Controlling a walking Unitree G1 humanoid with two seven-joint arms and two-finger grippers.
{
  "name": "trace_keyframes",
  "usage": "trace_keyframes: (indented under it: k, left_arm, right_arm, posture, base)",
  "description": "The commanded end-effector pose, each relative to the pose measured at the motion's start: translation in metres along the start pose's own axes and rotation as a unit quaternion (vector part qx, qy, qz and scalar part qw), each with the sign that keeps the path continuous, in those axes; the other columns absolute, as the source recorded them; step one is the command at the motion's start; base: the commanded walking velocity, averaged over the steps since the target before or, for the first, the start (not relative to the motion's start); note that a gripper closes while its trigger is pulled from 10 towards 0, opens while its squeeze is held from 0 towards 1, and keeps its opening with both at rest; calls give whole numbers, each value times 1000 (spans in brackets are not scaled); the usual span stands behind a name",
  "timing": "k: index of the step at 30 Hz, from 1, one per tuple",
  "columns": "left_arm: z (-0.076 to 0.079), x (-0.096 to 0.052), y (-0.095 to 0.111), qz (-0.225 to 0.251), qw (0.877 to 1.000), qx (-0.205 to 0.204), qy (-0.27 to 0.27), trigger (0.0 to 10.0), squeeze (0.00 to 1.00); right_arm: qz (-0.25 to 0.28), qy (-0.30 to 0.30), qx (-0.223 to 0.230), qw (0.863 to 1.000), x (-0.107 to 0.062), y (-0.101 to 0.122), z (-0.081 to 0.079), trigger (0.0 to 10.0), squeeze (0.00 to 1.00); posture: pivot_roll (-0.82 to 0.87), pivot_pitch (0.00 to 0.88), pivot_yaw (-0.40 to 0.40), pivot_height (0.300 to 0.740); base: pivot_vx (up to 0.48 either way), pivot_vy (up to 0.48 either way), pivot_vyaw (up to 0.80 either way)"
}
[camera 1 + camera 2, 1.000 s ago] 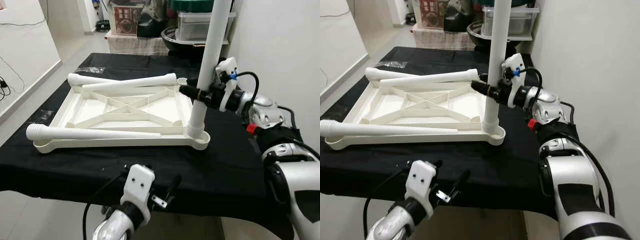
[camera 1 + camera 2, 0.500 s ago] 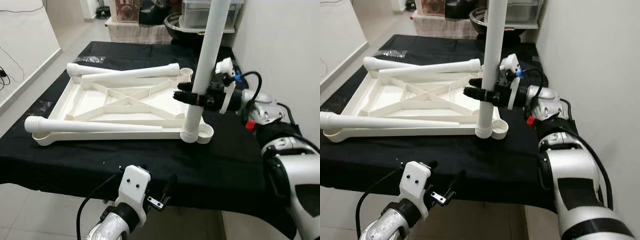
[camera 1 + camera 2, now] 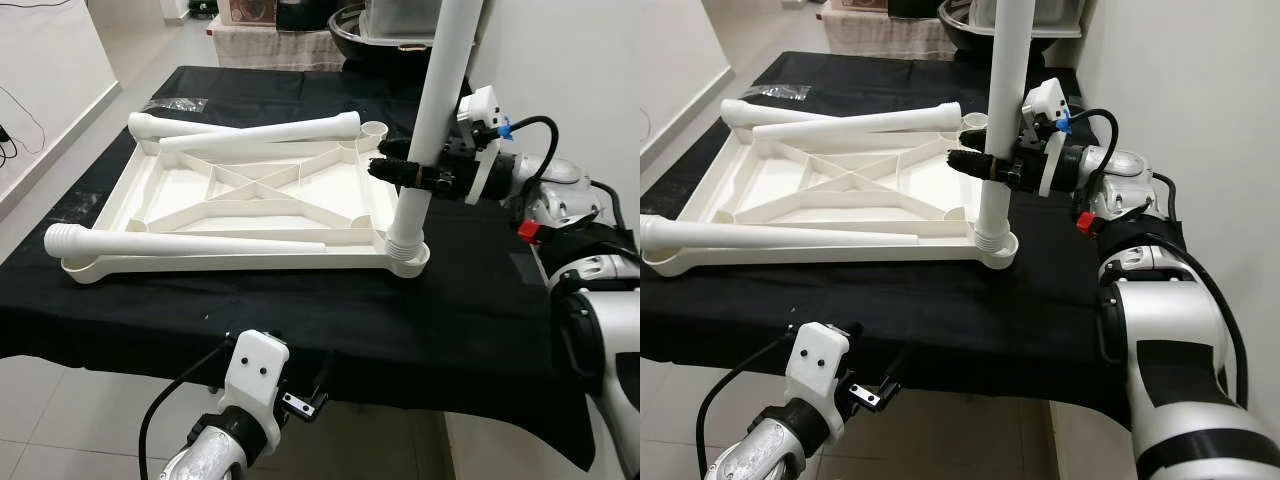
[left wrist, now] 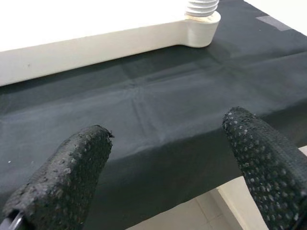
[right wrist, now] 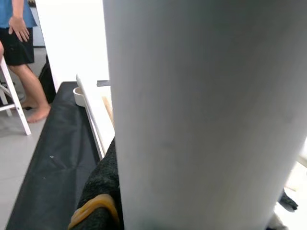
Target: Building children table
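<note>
— Black cloth (image 3: 470, 320) covers the work surface, and on it lies the white tabletop (image 3: 250, 205), upside down with its ribbed underside showing. What's the right gripper (image 3: 400, 172) up to?

— Its black fingers are clamped around the upright leg (image 3: 430, 130), partway up the tube. The leg's threaded foot sits in the corner socket (image 3: 408, 258) nearest the robot on its right side. Half a second ago that foot stood at the socket's inner edge; now it is down inside the ring, and the leg stands straighter.

— And the other legs?

— Three loose legs remain where they were: one (image 3: 185, 243) lies along the near rim of the tabletop, two (image 3: 260, 135) across the far rim.

— The left gripper (image 4: 168, 163)?

— Low in front of the table's near edge, fingers spread wide with nothing between them; the left wrist view looks across the cloth at the seated foot. It has hardly shifted.

— Anything else?

— A person's bare legs (image 5: 26, 86) stand on the floor beyond the table's far end, in the right wrist view.
</note>
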State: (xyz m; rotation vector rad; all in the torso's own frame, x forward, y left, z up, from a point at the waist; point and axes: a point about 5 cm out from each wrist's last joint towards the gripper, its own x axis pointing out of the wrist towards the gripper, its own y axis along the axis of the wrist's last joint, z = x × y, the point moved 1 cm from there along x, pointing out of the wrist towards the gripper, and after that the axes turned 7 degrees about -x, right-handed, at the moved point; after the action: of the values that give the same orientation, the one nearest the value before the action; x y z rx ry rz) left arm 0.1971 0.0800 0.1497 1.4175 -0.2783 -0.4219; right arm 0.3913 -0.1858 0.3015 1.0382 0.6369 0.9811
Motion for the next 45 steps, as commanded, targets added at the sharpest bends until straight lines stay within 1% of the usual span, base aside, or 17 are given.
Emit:
trace_keyframes:
  k: [1,11,19,25,28,30,31,35,37,40,42,44,45]
  left_arm:
    - [1,-3,-1,-8,1000,-7,-4,10000,0]
    - [1,-3,1,-9,1000,-12,-6,10000,0]
    - [2,-4,4,-9,1000,-13,-10,10000,0]
    - [3,-4,4,-11,1000,-13,-11,10000,0]
    - [4,-5,4,-13,1000,-13,-13,10000,0]
    - [4,-5,4,-13,1000,-13,-13,10000,0]
    - [4,-5,4,-13,1000,-13,-14,10000,0]
    - [4,-5,4,-13,1000,-14,-14,10000,0]
    - [5,-5,5,-13,1000,-14,-14,10000,0]
    - [5,-5,5,-13,1000,-14,-14,10000,0]
    - [5,-5,5,-11,1000,-14,-13,10000,0]
    - [5,-6,5,-11,1000,-14,-12,10000,0]
    - [6,-6,5,-11,1000,-14,-12,10000,0]
  right_arm:
    - [-8,-5,-17,1000,-2,2,2,10000,0]
    - [-7,5,-22,1000,-2,1,1,10000,0]
    - [-33,8,-29,999,-3,-8,-3,10000,0]
    - [-34,6,-32,999,-5,-5,0,10000,0]
    - [-43,16,-33,998,-4,-8,-2,10000,0]
    - [-45,20,-30,998,-4,-10,-4,10000,0]
    - [-47,33,-22,998,-3,-15,-8,10000,0]
    - [-47,37,-11,998,-1,-21,-12,10000,0]
    - [-39,43,7,998,0,-25,-15,10000,0]
    - [-39,41,12,998,0,-27,-16,10000,0]
    - [-54,35,18,998,0,-36,-18,10000,0]
    - [-61,34,18,997,-1,-38,-19,10000,0]
    - [-57,29,15,998,-1,-35,-17,10000,0]
  posture:
    - [166,194,-17,740]
    - [167,194,-17,740]
    - [168,198,-19,740]
    - [164,201,-16,740]
    - [164,203,-17,740]
    - [165,203,-17,740]
    - [166,205,-17,740]
    - [166,205,-17,740]
    - [167,204,-17,740]
    - [166,203,-19,740]
    - [171,207,-22,740]
    - [172,207,-22,740]
    - [172,208,-23,740]
  base:
    - [0,0,0]
    - [0,0,0]
    - [0,0,0]
    - [0,0,0]
    - [0,0,0]
    - [0,0,0]
    - [0,0,0]
    - [0,0,0]
    - [0,0,0]
    - [0,0,0]
    - [0,0,0]
    - [0,0,0]
    - [0,0,0]
